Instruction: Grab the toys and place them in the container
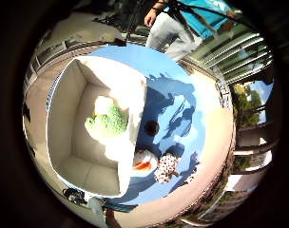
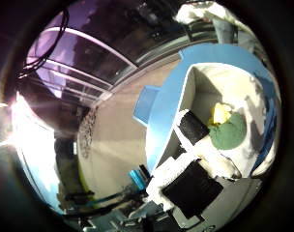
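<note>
A white open container [image 1: 68,118] stands on a blue tabletop [image 1: 175,71]. Inside it lies a green and yellow plush toy [image 1: 108,122]. Beside the container's wall, on the blue top, lie a white and orange toy [image 1: 143,164] and a white toy with dark spots [image 1: 166,167]. A small dark round thing [image 1: 151,127] rests a little further along the wall. My hand [image 2: 185,179] is above the container's edge, its white and black fingers [image 2: 191,126] gripping the rim.
The arm's shadow falls across the blue top beside the container. A person in a teal top stands beyond the table's far edge. A blue box-like object [image 2: 146,104] sits on the pale floor [image 2: 113,140] below the table. Railings and glass surround the area.
</note>
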Robot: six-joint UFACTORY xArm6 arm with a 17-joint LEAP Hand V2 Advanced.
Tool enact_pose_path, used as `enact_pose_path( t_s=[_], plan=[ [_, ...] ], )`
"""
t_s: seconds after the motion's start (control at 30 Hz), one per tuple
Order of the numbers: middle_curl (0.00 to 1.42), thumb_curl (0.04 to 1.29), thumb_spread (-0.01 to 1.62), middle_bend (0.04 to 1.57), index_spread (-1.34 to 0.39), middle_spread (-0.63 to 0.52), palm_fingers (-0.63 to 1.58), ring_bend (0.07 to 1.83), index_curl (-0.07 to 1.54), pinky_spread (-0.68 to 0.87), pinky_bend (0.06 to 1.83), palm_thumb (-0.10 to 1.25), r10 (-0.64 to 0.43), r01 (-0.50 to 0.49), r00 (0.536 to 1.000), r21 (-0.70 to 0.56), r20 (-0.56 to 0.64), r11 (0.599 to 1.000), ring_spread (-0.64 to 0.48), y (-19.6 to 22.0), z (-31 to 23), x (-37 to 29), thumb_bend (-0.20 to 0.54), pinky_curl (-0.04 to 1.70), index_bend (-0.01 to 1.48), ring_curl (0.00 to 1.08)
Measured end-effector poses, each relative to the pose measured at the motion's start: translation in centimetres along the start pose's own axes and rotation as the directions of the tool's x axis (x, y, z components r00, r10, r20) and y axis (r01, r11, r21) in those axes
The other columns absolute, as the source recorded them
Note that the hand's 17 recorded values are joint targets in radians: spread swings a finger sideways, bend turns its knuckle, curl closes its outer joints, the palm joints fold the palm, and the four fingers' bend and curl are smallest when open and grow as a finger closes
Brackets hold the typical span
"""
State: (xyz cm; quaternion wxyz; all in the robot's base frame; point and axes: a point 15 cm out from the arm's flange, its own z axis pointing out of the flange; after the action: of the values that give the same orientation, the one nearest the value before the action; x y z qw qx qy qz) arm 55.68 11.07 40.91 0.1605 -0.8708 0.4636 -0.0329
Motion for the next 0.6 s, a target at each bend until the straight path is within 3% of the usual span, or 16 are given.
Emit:
enact_pose_path(
  t_s=[0.2,0.3,0.6],
  plan=[
    [0.32,0.35,1.13,0.21,-0.22,0.06,0.12,0.54,0.32,0.52,1.05,0.58,0.098,-0.115,0.978,-0.089,-0.184,0.989,0.31,7.5,-4.5,10.1,-0.036,0.15,0.18,0.31],
    [0.33,0.34,1.13,0.19,-0.17,0.08,0.13,0.53,0.30,0.52,1.05,0.55,0.182,-0.234,0.945,-0.174,-0.272,0.956,0.31,13.7,-4.6,17.2,-0.037,0.14,0.15,0.31],
    [0.34,0.33,1.15,0.19,-0.06,0.15,0.14,0.55,0.26,0.52,1.05,0.52,0.337,-0.412,0.909,-0.412,-0.243,0.813,0.33,24.9,6.1,25.2,-0.031,0.12,0.14,0.31]
  ],
)
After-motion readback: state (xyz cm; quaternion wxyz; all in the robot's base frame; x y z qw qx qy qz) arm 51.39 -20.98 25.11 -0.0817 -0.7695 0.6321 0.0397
